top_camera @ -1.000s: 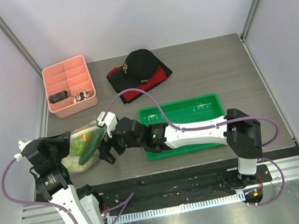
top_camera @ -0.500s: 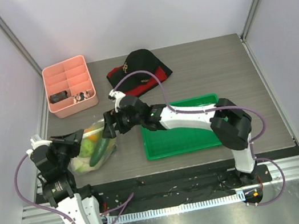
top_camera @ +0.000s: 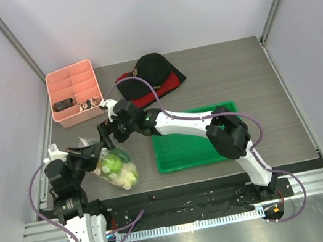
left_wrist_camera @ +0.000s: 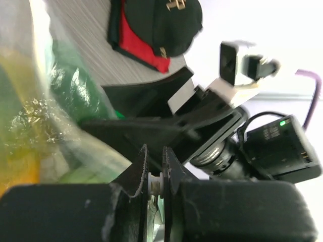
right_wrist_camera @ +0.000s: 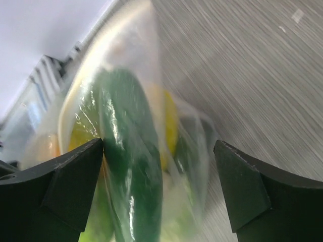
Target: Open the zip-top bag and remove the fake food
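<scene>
**Hazard Notice: Bag Pinched on One Side Only**

The zip-top bag [top_camera: 119, 171] rests at the near left of the table [top_camera: 241, 75], just beside the green tray [top_camera: 193, 150]. The fake food [top_camera: 112, 163] is packed inside it.

My left gripper [top_camera: 94, 153] is clamped on a thin fold of the bag's film. In the left wrist view its fingers [left_wrist_camera: 135, 174] press together with only plastic between them. My right gripper [top_camera: 108, 138] stands wide apart. It straddles the bag's upper end without pinching it, and a dark green cucumber [right_wrist_camera: 132, 176] shows between its fingers.

Hazards, as I judge them:
- If the right fingers close low, they may grip the cucumber through the film and miss the lip.
- The left pinch holds little material, so a sharp pull could let the film slip free.
- If both grippers catch the same wall, the seal will not part.

Not resolvable:
- The zip strip itself cannot be located in any view, so I cannot tell whether it is sealed.
- The right wrist view is blurred.
- The bag's contents overlap, so single pieces are hard to separate.
</scene>
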`<action>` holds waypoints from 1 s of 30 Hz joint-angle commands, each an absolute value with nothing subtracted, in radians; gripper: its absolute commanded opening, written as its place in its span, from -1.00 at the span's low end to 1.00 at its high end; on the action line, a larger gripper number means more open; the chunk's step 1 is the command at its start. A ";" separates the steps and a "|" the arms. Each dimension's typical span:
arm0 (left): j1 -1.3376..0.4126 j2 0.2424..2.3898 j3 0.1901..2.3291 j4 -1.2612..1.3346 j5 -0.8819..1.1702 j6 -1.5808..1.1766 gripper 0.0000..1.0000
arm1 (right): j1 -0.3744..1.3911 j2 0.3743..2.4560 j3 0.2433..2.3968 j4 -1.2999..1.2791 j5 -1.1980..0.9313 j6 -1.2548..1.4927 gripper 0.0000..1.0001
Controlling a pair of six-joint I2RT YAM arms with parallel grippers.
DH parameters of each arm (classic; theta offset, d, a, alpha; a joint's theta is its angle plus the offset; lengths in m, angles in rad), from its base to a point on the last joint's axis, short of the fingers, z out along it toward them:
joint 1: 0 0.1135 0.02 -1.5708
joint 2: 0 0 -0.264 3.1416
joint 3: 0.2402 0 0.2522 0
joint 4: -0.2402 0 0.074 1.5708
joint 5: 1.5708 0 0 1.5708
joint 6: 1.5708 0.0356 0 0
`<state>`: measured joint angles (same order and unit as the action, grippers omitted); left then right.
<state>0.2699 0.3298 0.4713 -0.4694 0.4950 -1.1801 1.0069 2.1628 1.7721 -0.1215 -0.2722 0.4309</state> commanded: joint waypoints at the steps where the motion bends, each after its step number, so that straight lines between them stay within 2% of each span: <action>1: 0.213 0.311 0.479 -0.339 0.494 -1.259 -0.99 | 0.982 1.935 1.559 -0.138 -0.135 0.313 0.96; 8: 0.127 0.371 0.526 -0.316 0.456 -1.290 -0.99 | 0.994 1.604 1.212 -0.048 0.022 0.219 1.00; 13: 0.081 0.367 0.538 -0.314 0.410 -1.311 -0.99 | 1.098 1.539 1.145 0.039 0.116 0.283 0.99; 17: 0.054 0.360 0.540 -0.316 0.384 -1.327 -0.99 | 1.216 1.574 1.092 0.245 0.259 0.357 1.00; 20: 0.035 0.364 0.534 -0.314 0.380 -1.339 -0.99 | 1.230 1.650 1.130 0.334 0.258 0.410 0.99; 26: 0.011 0.351 0.512 -0.319 0.361 -1.374 -0.99 | 1.333 1.715 1.086 0.537 0.339 0.244 0.99; 30: 0.009 0.359 0.512 -0.373 0.344 -1.417 -0.99 | 1.379 1.801 1.114 0.645 0.553 0.097 0.99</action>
<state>0.0158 0.3637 0.4953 -0.3855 0.3595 -1.3586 1.3354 1.7428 1.0866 0.4034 0.3416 0.2607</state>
